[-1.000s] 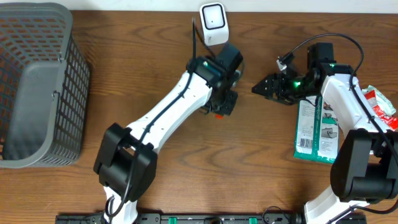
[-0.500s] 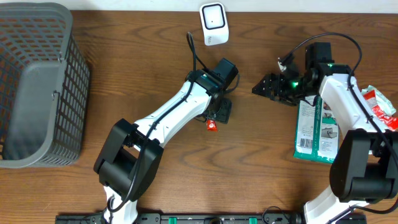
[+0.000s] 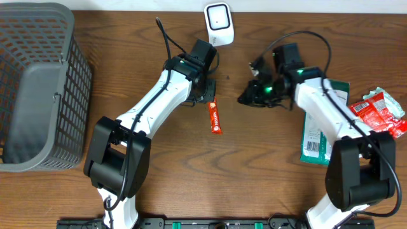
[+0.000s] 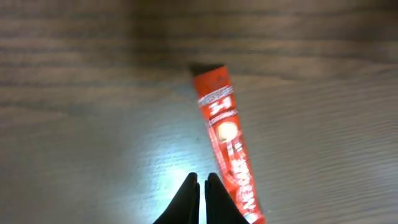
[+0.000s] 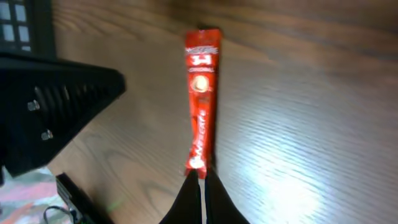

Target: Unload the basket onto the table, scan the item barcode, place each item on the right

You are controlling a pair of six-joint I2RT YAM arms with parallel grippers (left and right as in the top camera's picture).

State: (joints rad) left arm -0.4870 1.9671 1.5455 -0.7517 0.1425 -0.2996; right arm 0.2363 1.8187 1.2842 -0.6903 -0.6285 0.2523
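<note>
The red sachet [image 3: 215, 117] now lies flat and fully in the open on the bench [image 3: 267, 172], below the white scanner [image 3: 218, 24] and well apart from it. A second ago it was tucked under the left hand [image 4: 200, 186], and half a second ago only its lower end showed. The left arm has swung up and to the left since then, so its hand sits just beside the sachet's upper end. Its fingertips stand almost together with only a thin slit between them, and they grip nothing.

The right arm has also come leftward, toward the sachet. The right hand [image 5: 201, 186] is closed tip to tip and holds nothing. In its own wrist view the tips line up with the near end of the sachet. From overhead, bare wood shows between the two. With that arm moved, less of the green and white package [image 3: 316, 137] is uncovered than before, and the arm still crosses its upper part. The red packet [image 3: 380, 109] beside it and the grey basket [image 3: 44, 38] have not shifted.

From overhead the left hand's fingers are lost under the dark wrist housing. The left wrist view cuts off the sachet's lower end at the frame's bottom edge. The print on the sachet is blurred in both wrist views. White lettering and a round mark show, but I cannot tell whether a barcode is on this face. The basket runs off the left edge of the overhead view.
</note>
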